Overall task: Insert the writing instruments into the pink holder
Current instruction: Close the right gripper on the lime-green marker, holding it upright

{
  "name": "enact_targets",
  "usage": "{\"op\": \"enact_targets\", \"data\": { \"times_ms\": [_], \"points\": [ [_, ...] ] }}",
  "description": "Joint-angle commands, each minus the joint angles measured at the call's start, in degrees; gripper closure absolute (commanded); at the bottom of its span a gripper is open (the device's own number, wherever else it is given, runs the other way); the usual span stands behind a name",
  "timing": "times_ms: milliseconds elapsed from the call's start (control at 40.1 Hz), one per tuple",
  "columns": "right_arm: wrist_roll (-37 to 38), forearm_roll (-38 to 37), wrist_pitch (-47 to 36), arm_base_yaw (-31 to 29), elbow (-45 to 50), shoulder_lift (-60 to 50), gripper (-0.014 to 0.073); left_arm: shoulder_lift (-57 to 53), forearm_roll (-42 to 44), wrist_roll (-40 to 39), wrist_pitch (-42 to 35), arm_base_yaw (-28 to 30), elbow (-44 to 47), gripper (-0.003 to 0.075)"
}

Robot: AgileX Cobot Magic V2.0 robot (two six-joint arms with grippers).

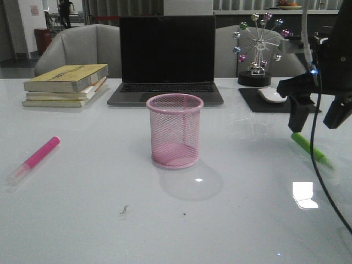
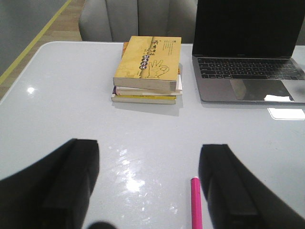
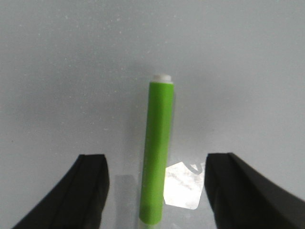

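I see my right gripper spread wide above the bright green highlighter marker lying flat on the white table, my left gripper equally spread but high above the table, well away from the hot pink highlighter marker, and the round pink wire-mesh cup upright between them.

Office desk setting; open dark laptop, stacked yellow books, white mouse on black pad, grey chairs behind.
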Motion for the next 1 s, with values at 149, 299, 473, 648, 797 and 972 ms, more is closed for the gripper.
{"op": "enact_targets", "data": {
  "times_ms": [149, 299, 473, 648, 797, 972],
  "points": [
    [-0.6, -0.3, 0.3, -0.1, -1.8, 0.2, 0.0054, -0.4, -0.1, -0.5, -4.2, -0.3, -2.1, 0.0213],
    [-0.6, -0.4, 0.4, -0.1, -1.8, 1.4, 0.0054, -0.4, -0.1, -0.5, -4.2, -0.3, -2.1, 0.0213],
    [-0.6, -0.8, 2.4, -0.1, -1.8, 3.8, 0.0054, -0.4, -0.1, -0.5, -4.2, -0.3, -2.1, 0.0213],
    [-0.6, -0.8, 3.3, -0.1, -1.8, 5.0, 0.0159, -0.4, -0.1, -0.5, -4.2, -0.3, -2.1, 0.0213],
    [-0.6, -0.8, 2.7, -0.1, -1.8, 5.0, 0.0473, -0.4, -0.1, -0.5, -4.2, -0.3, -2.1, 0.0213],
    [-0.6, -0.8, -2.0, -0.1, -1.8, 4.8, 0.0538, -0.4, -0.1, -0.5, -4.2, -0.3, -2.1, 0.0213]
  ]
}}
